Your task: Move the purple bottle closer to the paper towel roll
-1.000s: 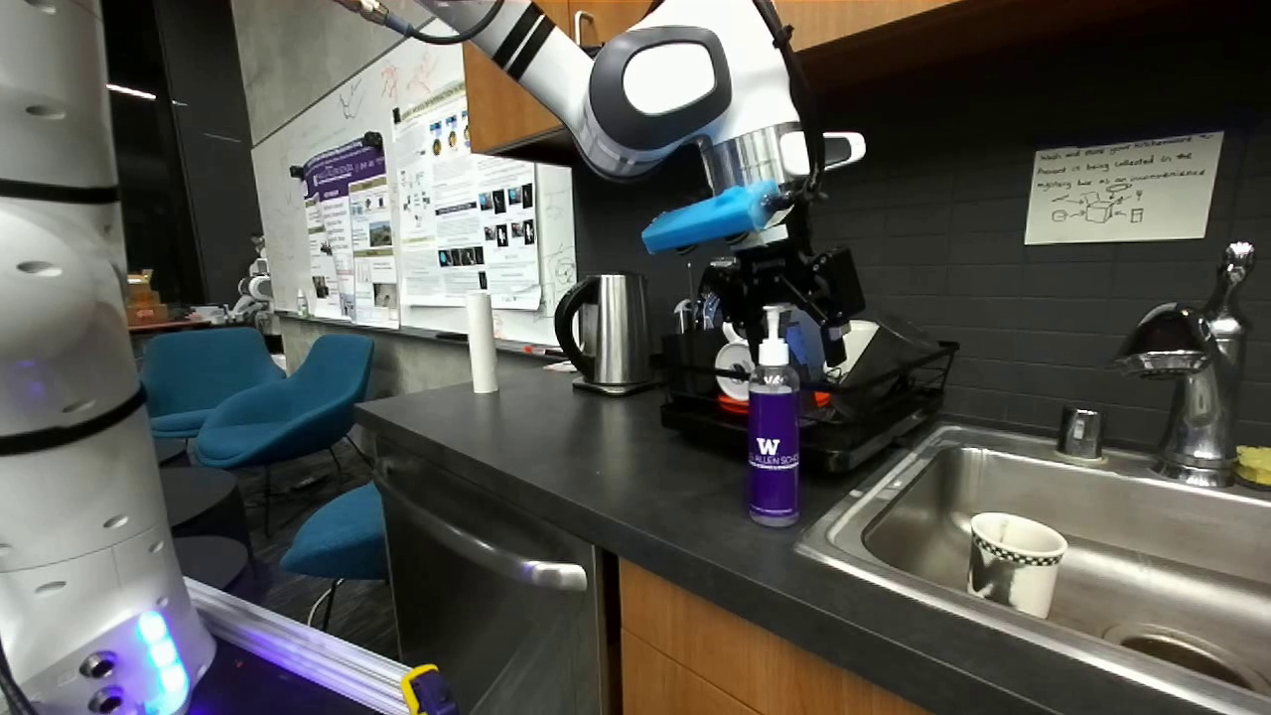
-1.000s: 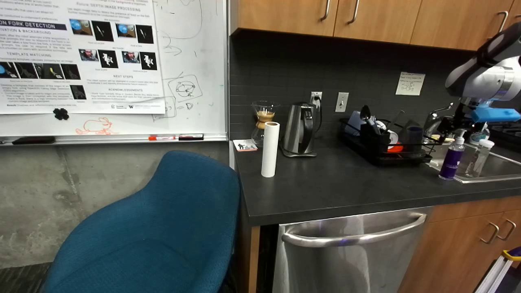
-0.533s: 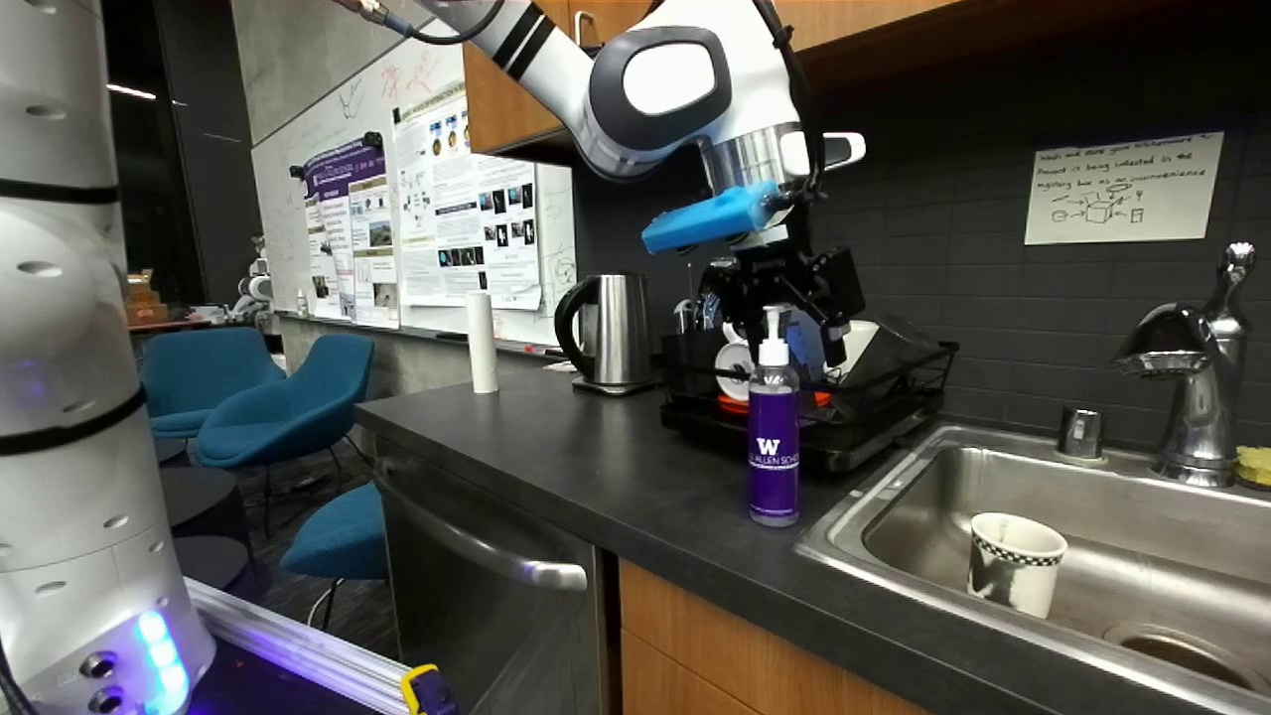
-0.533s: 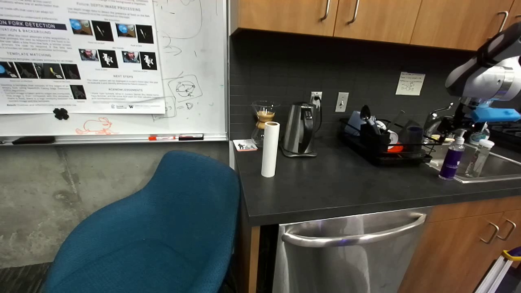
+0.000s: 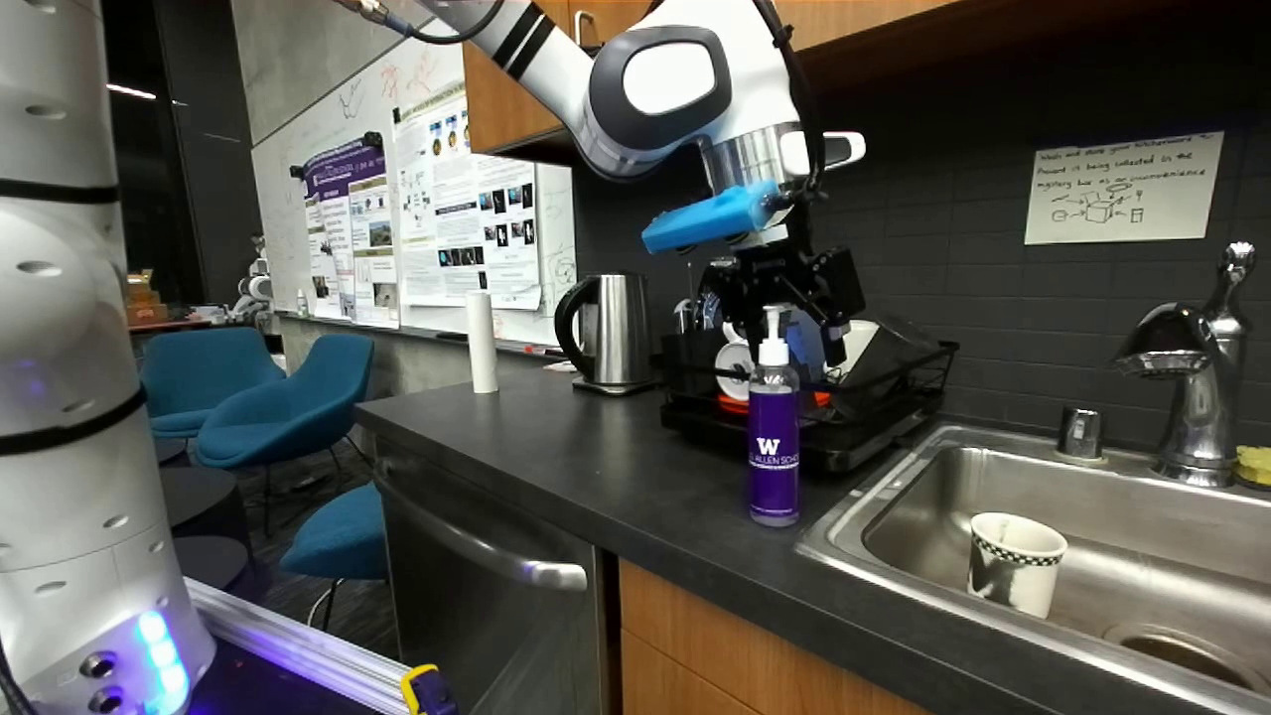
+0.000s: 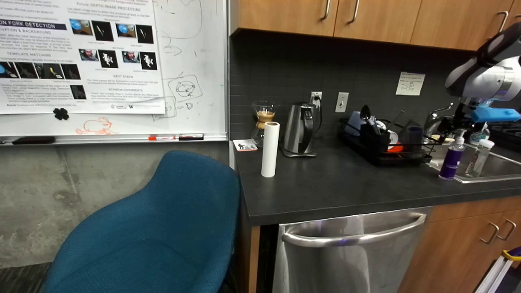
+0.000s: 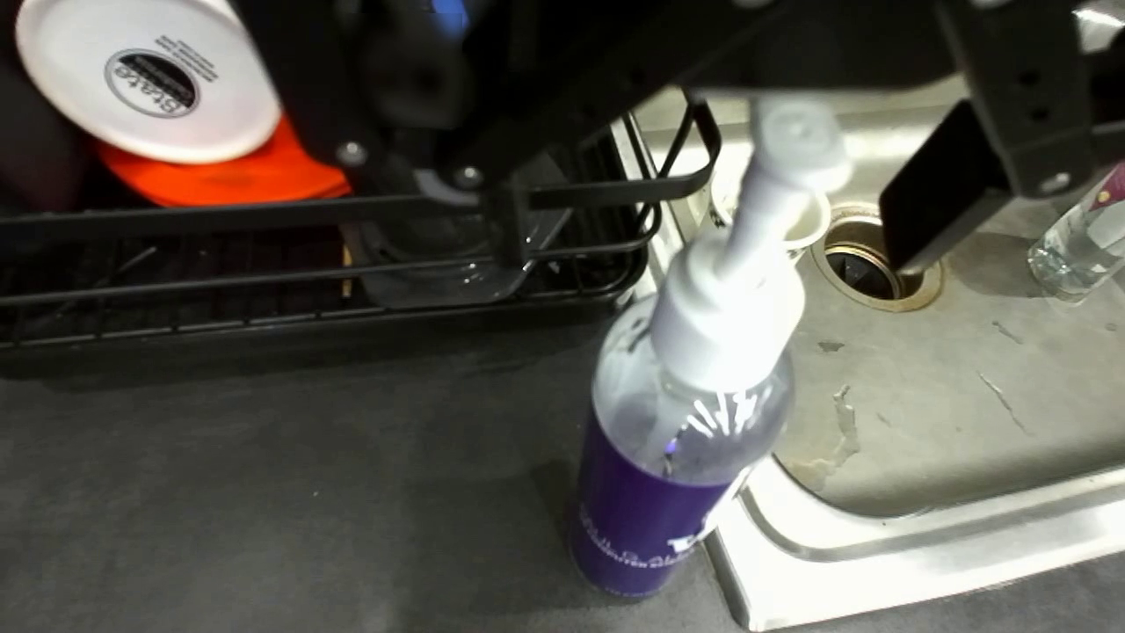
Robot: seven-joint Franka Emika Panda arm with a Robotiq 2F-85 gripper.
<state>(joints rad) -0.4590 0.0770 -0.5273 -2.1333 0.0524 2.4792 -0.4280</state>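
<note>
"Where is the purple pump bottle (image 5: 774,457) to be found?"

"It is stood upright on the dark countertop (image 6: 346,187), just beside the rim of the steel sink (image 7: 791,571) and near the black dish rack (image 6: 401,160). The white paper towel roll (image 6: 270,150) is placed well apart from it, toward the countertop's end, with the electric kettle (image 6: 299,130) set near the roll."

"Is anything being held?"

"Nothing. The jaws of the black gripper (image 5: 792,338) are spread wide above the bottle. In the wrist view the white pump (image 7: 734,299) is seen in line with the gap between them; whether that gap is actually entered by it is not made clear."

"What could go wrong from here?"

"If the jaws were closed on the narrow pump alone, the bottle could be swung, tilted or dropped. If they were lowered without being lined up, the pump could be pressed and some contents squirted. A jaw could also be caught on the rack's rail (image 7: 264,212), by which the space is crowded on that side. During the carry, the rack could be clipped if too little height were given. At the finish, the slim roll could be knocked over if the bottle were brought in too close or too fast."
</note>
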